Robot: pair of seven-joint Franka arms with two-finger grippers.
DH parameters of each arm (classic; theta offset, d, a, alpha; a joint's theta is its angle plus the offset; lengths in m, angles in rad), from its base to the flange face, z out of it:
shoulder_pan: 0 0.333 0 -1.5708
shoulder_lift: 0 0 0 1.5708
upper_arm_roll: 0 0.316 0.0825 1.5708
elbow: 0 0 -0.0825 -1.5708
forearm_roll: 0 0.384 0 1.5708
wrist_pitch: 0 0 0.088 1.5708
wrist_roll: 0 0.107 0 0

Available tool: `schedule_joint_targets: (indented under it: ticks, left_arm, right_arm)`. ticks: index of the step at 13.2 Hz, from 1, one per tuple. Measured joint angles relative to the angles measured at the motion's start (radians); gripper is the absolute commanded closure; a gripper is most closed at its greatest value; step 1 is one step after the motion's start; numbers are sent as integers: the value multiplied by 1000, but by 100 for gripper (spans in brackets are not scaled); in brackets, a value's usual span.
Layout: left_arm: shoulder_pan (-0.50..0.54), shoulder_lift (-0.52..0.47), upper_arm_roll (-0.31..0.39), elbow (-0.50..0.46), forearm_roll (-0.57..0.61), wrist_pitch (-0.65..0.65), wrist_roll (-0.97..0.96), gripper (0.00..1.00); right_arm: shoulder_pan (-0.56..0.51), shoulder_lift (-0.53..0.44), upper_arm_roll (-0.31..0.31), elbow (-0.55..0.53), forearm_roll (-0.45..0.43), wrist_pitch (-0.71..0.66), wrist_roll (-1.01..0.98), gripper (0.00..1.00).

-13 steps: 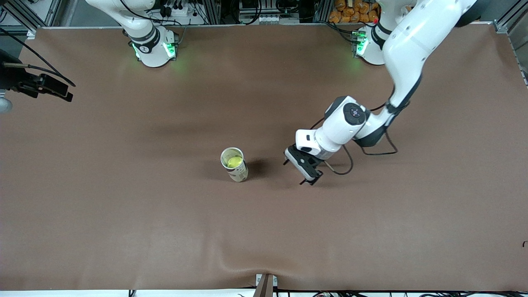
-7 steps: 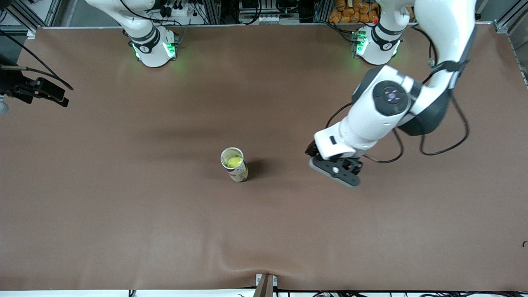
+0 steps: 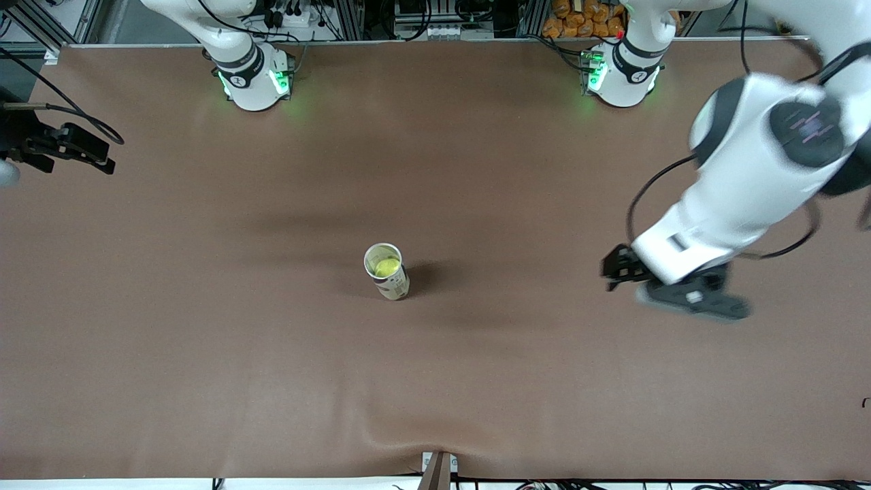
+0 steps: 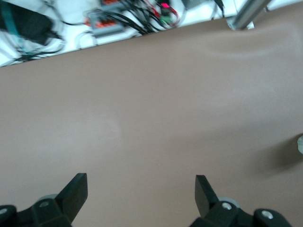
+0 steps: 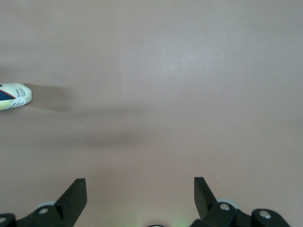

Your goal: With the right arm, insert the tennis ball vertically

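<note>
I see a matt brown tabletop, cloth-like with slight ripples. The can looks like printed plastic; the ball inside looks fuzzy. Arm shells are glossy white plastic.

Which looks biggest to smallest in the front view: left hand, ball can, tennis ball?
1. Left hand, open over bare table toward the left arm's end; it is raised nearer the camera, so this rank is unsure.
2. Ball can, upright.
3. Tennis ball, inside it.

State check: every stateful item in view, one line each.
Can: upright, top open, mid-table.
Tennis ball: inside the can.
Left gripper: open, empty, over bare table toward the left arm's end.
Right gripper: open, empty, over the table's edge at the right arm's end.
</note>
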Motion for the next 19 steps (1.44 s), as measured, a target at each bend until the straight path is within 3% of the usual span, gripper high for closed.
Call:
schedule_joint_targets:
  ticks: [3, 5, 8, 12, 19]
  left_arm:
    - [-26, -170, 152, -52, -39, -148, 12, 0]
    - [-50, -277, 240, -166, -65, -166, 20, 0]
    - [-57, -397, 317, -336, -107, -165, 20, 0]
    - [-77, -468, 324, -414, -110, -188, -2, 0]
    - [-84, -446, 325, -375, -110, -197, -29, 0]
  right_arm:
    - [4, 0, 1, 19, -1, -5, -4, 0]
    - [5, 0, 1, 21, -1, -7, -5, 0]
    - [5, 1, 1, 21, -1, -7, -6, 0]
    - [5, 2, 0, 21, -1, -8, -6, 0]
    - [5, 3, 0, 21, -1, -9, -6, 0]
